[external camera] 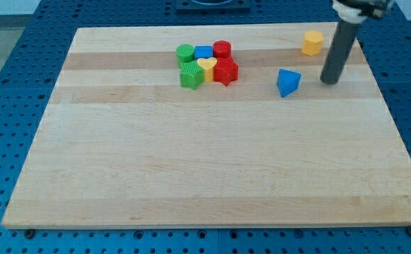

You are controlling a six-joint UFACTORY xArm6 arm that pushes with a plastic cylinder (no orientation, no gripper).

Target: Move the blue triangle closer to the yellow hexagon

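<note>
The blue triangle [287,82] lies flat on the table [191,169] toward the view's upper right. The yellow hexagon [313,42] sits near the table's top edge, up and right of it, apart.

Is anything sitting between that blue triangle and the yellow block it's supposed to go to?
Nothing visible does. The blue triangle lies below and to the view's left of the yellow hexagon, with bare board between them. My tip rests to the triangle's right, off that path. The other blocks cluster in the view's upper middle.
</note>
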